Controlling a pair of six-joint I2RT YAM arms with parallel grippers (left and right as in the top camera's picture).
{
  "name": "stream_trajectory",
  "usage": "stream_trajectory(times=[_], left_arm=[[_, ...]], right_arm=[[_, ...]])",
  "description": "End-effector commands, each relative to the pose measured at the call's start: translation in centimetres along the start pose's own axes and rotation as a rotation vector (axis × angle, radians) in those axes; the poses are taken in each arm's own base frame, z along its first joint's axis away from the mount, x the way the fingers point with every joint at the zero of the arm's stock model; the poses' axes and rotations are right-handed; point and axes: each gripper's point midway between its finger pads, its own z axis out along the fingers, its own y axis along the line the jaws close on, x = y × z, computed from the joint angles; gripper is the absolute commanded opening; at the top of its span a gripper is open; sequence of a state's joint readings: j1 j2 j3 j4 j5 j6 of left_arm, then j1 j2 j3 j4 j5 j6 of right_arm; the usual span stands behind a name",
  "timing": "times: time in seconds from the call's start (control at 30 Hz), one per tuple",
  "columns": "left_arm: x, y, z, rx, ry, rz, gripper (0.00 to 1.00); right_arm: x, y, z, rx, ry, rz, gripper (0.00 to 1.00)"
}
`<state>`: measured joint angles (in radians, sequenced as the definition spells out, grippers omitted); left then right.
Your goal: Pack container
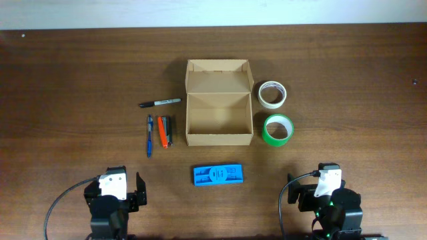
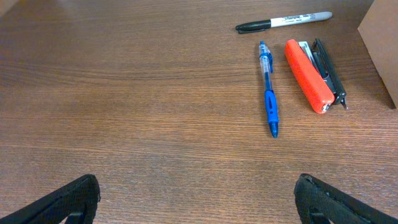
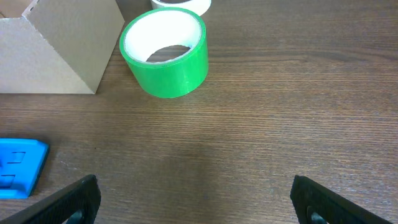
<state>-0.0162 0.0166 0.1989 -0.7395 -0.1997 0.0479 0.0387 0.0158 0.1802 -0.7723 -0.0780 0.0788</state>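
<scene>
1. Overhead, we find both arms at the near edge of the bench [image 1: 67, 80]. The left hand [image 1: 113, 190] and the right hand [image 1: 325, 183] are well apart and touch nothing.
2. The left wrist view shows the left hand's fingers [image 2: 68, 202] spread wide over bare wood. The right wrist view shows the right hand's fingers [image 3: 68, 199] spread just as wide, with nothing between them.
3. Just ahead, between the two arms, we see a flat blue packet [image 1: 218, 175]. It lies on the near side of the container and apart from it.
4. Farther on, left of the container, a blue pen [image 1: 149, 135], an orange tool [image 1: 161, 132] and a black tool [image 1: 168, 131] lie side by side, each running near to far. The orange and black tools touch, and the pen lies a little to their left.
5. A green tape roll [image 1: 278, 129] lies flat just beside the container's near right corner, not touching it.
6. The container [image 1: 219, 139] sits at the middle of the bench, with its lid flap [image 1: 219, 77] open and tipped back on the far side.
7. A black marker [image 1: 160, 103] lies crosswise to the container's left, its cap end pointing left.
8. A white tape roll [image 1: 273, 94] lies flat beyond the green one, right of the container's far half.
</scene>
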Motion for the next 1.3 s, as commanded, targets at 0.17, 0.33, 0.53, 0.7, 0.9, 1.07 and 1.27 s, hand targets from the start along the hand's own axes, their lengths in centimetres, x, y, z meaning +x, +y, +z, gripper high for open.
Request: stream_trajectory(times=[0.17, 0.33, 0.53, 0.7, 0.9, 1.07, 1.27], left_arm=[[0.17, 0.34, 0.12, -0.020, -0.002, -0.014, 1.00], [0.16, 0.34, 0.12, -0.020, -0.002, -0.014, 1.00], [0.16, 0.34, 0.12, -0.020, -0.002, -0.014, 1.00], [0.16, 0.34, 0.12, -0.020, -0.002, -0.014, 1.00], [0.16, 0.34, 0.12, -0.020, -0.002, -0.014, 0.99], [0.17, 0.34, 0.12, -0.020, -0.002, -0.014, 1.00], [0.16, 0.34, 0.12, -0.020, -0.002, -0.014, 0.99]], right_arm=[[0.12, -0.45, 0.19, 0.022, -0.007, 0.009, 0.99], [0.12, -0.45, 0.19, 0.022, -0.007, 0.009, 0.99], [0.12, -0.45, 0.19, 0.022, -0.007, 0.009, 0.99], [0.12, -0.45, 0.19, 0.022, -0.007, 0.009, 0.99], [0.12, -0.45, 0.19, 0.022, -0.007, 0.009, 0.99], [0.12, -0.43, 0.19, 0.021, -0.007, 0.009, 0.99], [-0.46, -0.11, -0.13, 0.006, -0.019, 0.011, 0.99]])
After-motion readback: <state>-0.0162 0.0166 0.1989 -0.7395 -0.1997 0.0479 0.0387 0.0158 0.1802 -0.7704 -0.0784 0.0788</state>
